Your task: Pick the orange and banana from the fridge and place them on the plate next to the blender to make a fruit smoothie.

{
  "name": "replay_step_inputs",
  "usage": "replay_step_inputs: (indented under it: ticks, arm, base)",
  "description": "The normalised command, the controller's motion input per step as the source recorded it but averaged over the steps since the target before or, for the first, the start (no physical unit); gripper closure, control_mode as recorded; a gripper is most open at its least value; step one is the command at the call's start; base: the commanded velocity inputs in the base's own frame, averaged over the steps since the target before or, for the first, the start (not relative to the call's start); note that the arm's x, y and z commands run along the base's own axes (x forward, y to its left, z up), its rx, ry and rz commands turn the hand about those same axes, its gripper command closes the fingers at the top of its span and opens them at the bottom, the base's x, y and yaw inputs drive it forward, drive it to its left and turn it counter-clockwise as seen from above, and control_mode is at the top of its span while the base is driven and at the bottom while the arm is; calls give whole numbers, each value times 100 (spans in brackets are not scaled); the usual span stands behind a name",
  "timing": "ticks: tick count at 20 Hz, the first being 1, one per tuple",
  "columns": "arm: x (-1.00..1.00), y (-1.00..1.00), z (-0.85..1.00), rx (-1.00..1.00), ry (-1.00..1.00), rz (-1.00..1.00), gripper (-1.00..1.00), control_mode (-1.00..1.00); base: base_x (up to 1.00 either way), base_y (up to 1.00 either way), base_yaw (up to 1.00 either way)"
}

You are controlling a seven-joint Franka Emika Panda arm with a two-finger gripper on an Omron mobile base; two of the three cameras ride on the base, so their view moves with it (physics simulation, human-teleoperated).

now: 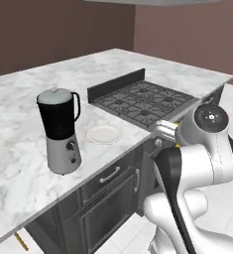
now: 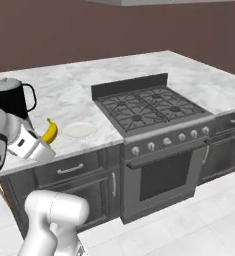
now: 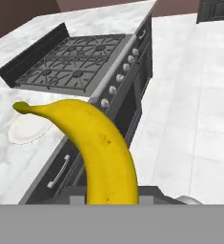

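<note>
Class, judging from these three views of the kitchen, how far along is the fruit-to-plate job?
Done: nothing sits on the plate beside the blender yet. In hand: the gripper is shut on the banana, carried near the counter edge, short of the plate. Left: set the banana down, then bring the orange, which is not on the plate.

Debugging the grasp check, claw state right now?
Claw: shut on the banana, carried above the counter edge short of the plate.
</note>
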Motion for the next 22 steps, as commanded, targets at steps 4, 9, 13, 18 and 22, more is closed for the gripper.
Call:
replay_step_inputs:
  ticks: [4,9,13,18,22]
  arm:
    - [0,0,0,0,0,0,100,100]
    - [0,0,0,0,0,0,100,100]
    - [0,0,0,0,0,0,100,100]
    - [0,0,0,0,0,0,100,100]
    - [0,0,0,0,0,0,100,100]
  base:
    - [50,-70,49]
    - [17,-19,53]
    - [46,-14,52]
    - [53,-87,37]
    - [39,-66,24]
